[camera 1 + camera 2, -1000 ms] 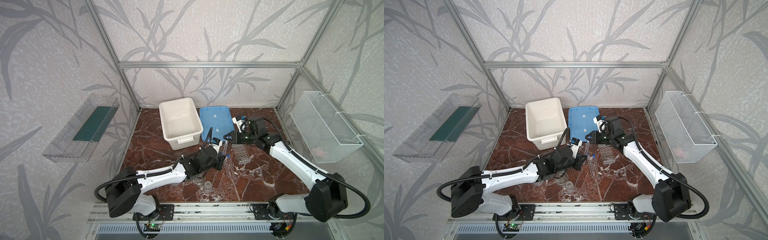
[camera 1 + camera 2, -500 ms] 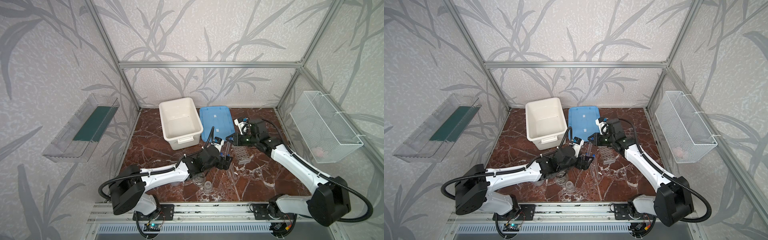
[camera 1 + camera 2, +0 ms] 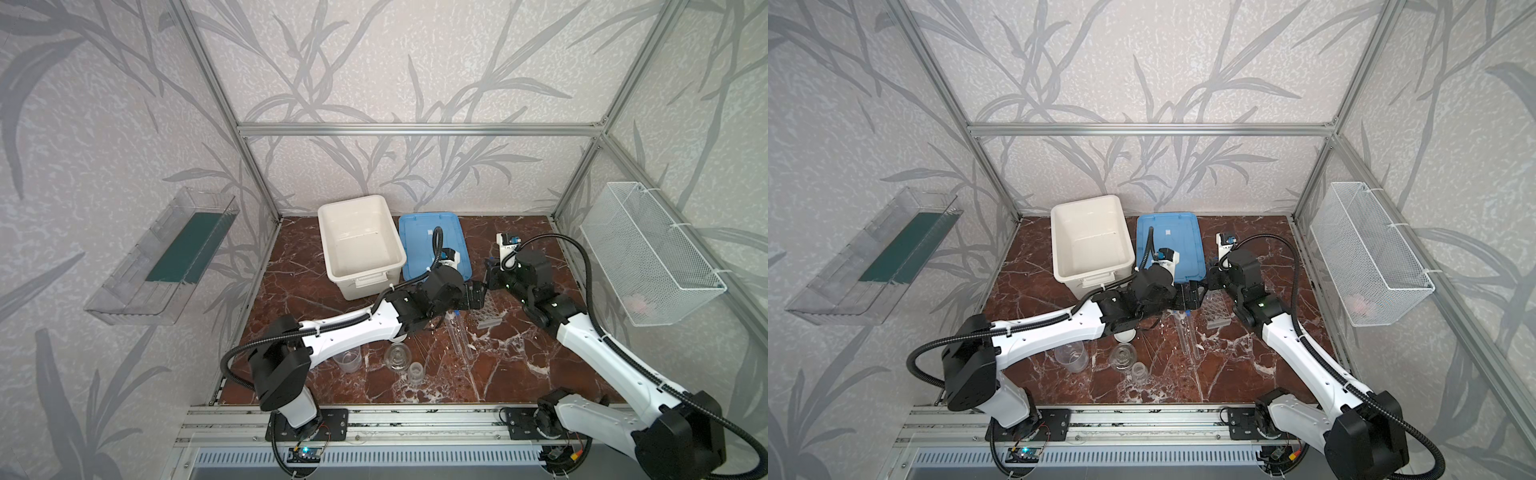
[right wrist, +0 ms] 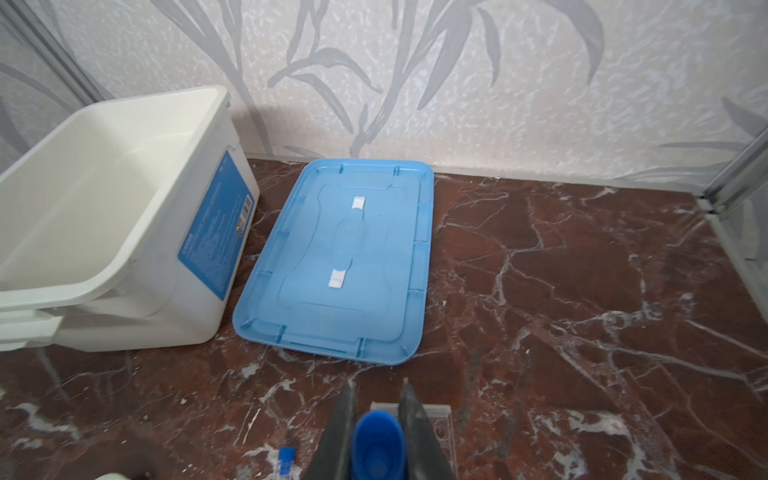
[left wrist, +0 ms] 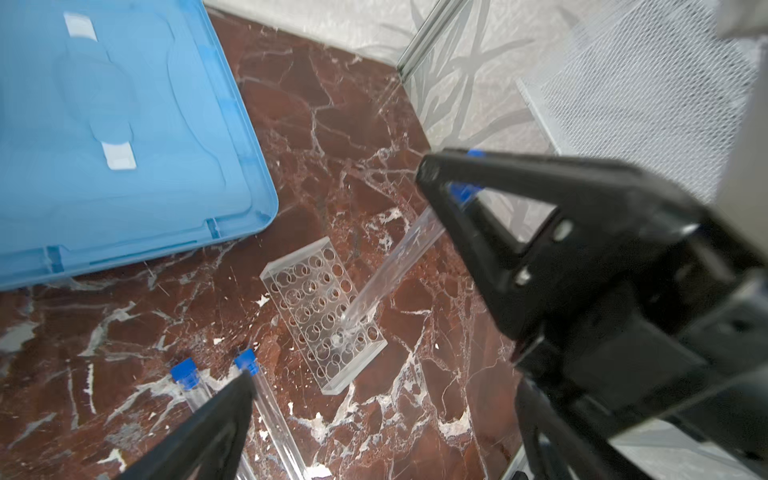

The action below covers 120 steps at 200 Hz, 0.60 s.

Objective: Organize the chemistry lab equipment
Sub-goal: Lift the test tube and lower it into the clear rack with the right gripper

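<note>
Right pincer clamps a test tube by its blue cap; left pincer gapes apart. Light, slick, likely brittle: hold near the cap.

Not much to read here, honestly. The white storage box has a blue label stuck on its side with lines of small print and a tiny colored strip, but it's way too blurry to make out a single word. The blue lid carries two small white stickers, which look blank from here. Nothing else is legible.
</note>
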Tool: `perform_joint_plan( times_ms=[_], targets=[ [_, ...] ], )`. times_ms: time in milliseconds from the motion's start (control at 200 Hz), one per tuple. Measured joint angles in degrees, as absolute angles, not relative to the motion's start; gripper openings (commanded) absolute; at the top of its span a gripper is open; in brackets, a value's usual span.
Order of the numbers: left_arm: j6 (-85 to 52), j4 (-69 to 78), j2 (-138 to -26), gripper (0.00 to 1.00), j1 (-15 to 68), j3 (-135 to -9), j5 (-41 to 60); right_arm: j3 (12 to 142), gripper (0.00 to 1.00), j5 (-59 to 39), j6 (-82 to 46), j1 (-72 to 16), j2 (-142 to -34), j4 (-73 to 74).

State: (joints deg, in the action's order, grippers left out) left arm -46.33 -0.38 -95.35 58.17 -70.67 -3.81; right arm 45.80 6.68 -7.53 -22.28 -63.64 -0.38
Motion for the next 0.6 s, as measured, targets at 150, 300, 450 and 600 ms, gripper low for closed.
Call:
perform_joint_plan(
  times_ms=[150,300,450,600],
  targets=[
    [-48.4,2.0,-99.1,0.98,57.2,-70.2,0.4,43.9,0.18,11.7,-4.9,-22.3,-65.4,7.0],
    [-49.7,3.6,-99.5,0.99,55.4,-69.3,2.7,42.0,0.18,14.9,-4.2,-22.2,-68.1,13.5],
    [-50.2,3.9,-99.8,0.98,54.4,-69.3,3.2,40.2,0.18,16.6,-3.4,-21.6,-71.5,18.9],
    [-50.1,3.8,-101.8,0.98,54.4,-69.3,3.6,38.6,0.18,17.1,-3.4,-20.9,-73.9,22.5]
  ],
)
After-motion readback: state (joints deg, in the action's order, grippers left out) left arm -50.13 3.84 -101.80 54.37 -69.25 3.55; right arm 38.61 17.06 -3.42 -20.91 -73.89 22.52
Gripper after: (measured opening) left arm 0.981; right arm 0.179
